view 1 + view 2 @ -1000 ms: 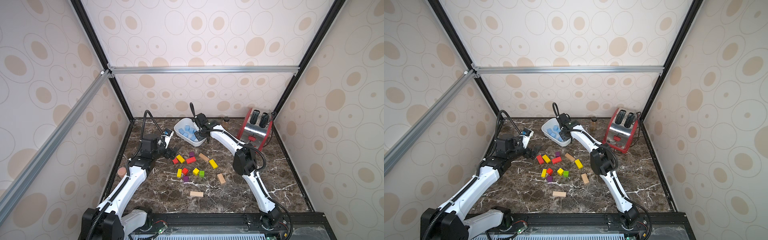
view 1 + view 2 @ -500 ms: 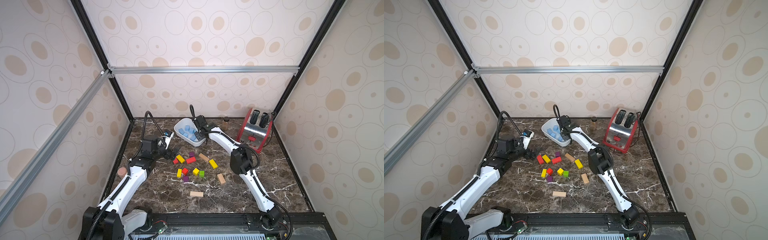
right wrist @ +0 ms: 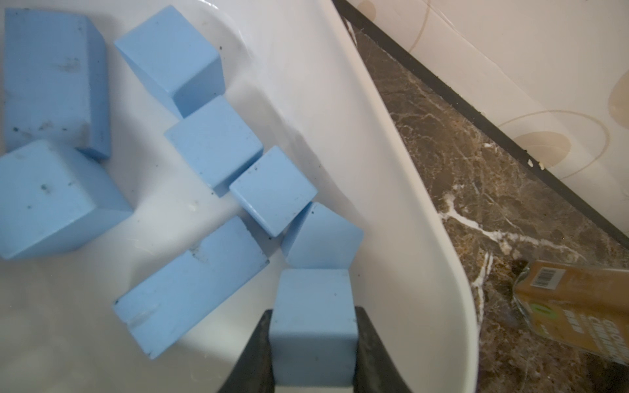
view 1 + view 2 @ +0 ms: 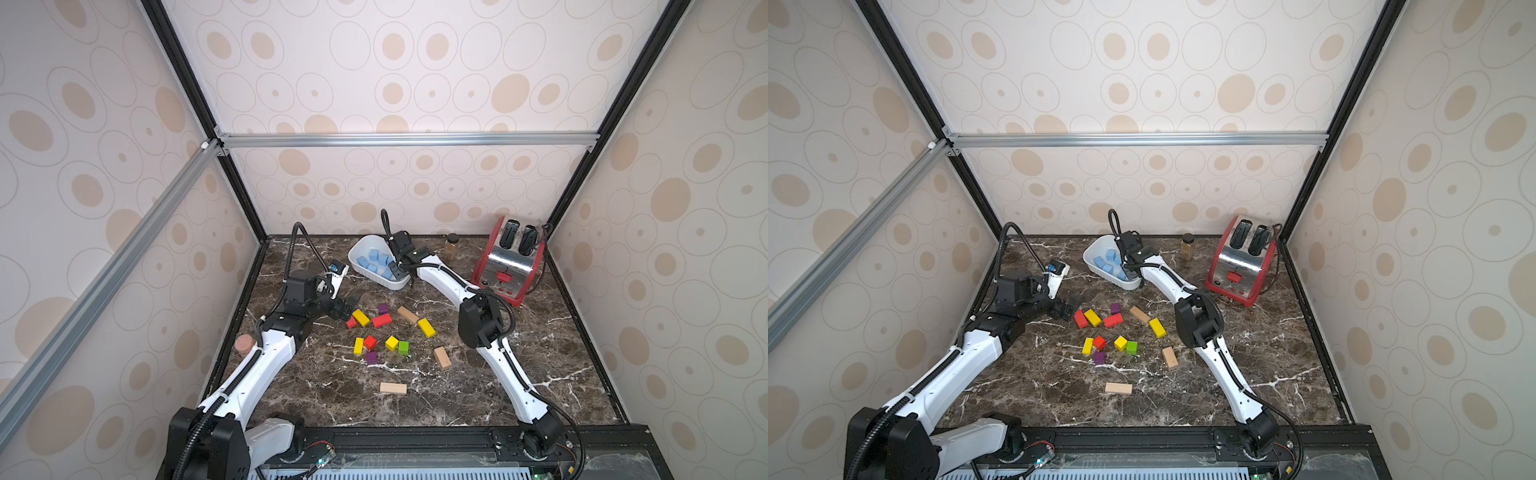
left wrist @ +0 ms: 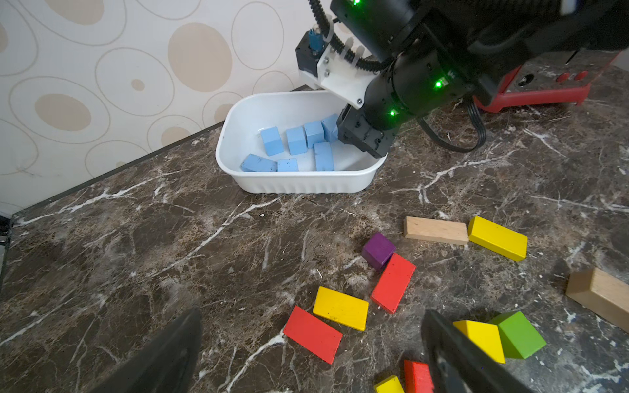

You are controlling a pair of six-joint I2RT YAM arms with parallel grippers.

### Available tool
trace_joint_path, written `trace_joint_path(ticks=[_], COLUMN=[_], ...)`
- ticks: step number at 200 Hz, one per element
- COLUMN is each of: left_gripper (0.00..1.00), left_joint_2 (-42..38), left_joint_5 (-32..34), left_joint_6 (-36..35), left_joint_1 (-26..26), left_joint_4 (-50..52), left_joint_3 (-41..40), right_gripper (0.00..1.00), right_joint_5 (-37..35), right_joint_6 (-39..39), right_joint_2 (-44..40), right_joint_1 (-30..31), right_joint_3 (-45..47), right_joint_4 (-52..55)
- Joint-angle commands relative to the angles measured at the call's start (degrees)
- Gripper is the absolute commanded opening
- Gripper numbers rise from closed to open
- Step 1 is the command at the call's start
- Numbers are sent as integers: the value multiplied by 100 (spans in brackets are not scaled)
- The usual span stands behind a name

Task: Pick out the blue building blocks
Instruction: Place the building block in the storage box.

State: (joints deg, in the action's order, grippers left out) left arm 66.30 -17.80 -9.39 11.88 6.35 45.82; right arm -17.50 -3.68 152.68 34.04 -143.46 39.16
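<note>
The blue building blocks, small matte sky-blue cubes and a few longer bricks, are all gathered in the white plastic tray toward the far edge of the dark marbled desk; none shows among the loose pieces on the desk. Nearest the front edge lies a flat tan wooden plank. Beyond it, across the middle of the desk, is a scatter of red, yellow, green, purple and plain tan blocks, among them a green cube and a purple cube. At the left side of that scatter the left jaws hang high above the desk, wide apart with nothing between them, and a red rectangular block lies on the desk just ahead of them. Farther back, the right jaws reach down inside the tray, beside its wall on the side of the amber spice jar, and are clamped on one light blue cube. Seven more blue pieces lie on the tray floor ahead of it, the nearest almost touching it. Whether the held cube rests on the tray floor or hangs just above it cannot be told. In the far right corner stands a red and silver toaster. The step in hand looks like the drop-off of what seems to be the last blue piece. The next move would call for parting the right jaws to release the cube, then rising straight up so that neither side catches the tray wall or a neighbouring block.
</note>
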Motion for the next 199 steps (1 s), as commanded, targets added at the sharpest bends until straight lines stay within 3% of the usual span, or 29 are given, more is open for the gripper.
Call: trace_joint_path(ticks=[1,55,114,199], left_gripper=[99,99,99,99], left_joint_2=[-17,-126,-185,-252], left_joint_5=[6,39,28,0], left_joint_6=[-55,-50,-22,24], left_joint_1=[-50,-53,-52,-50], left_joint_4=[-29,27,32,51], left_joint_3=[45,21,10,42], right_gripper=[24,32,52,58], right_joint_5=[62,16,-9,238], right_joint_6=[69,236,368,576], right_joint_2=[176,49,-190,-688], right_joint_1=[-44,-54,-49,-50], right_joint_3=[-112,-77,-33,67], right_joint_4=[55,145,140,160])
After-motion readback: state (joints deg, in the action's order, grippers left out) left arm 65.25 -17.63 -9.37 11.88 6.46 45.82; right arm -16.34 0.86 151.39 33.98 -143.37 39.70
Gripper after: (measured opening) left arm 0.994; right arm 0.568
